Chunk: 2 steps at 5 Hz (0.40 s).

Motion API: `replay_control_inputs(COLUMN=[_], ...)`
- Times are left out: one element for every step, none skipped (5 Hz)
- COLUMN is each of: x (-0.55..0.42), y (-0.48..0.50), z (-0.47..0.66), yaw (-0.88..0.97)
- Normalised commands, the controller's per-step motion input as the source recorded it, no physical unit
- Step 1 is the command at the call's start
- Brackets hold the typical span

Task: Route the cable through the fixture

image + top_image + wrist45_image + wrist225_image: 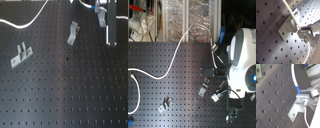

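Gripper (302, 33) fingers sit closed on the white cable (291, 12), pinching it just beside a small metal bracket (287, 26) bolted to the perforated surface (268, 45); in the first wrist view the cable runs over the bracket's slot. A judgement: if the cord rides the bracket's edge, pulling could slip it out or snag it. No readable writing or labels.

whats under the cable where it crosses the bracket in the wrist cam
In the first wrist view, the cable lies across the metal bracket on the perforated board; the bracket's channel beneath it is hidden.
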Motion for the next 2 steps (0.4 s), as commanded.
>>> replay_control_inputs(x=[-0.150, -0.152], y=[0.017, 0.030], z=[0.37, 0.41], yaw=[0.00, 0.00])
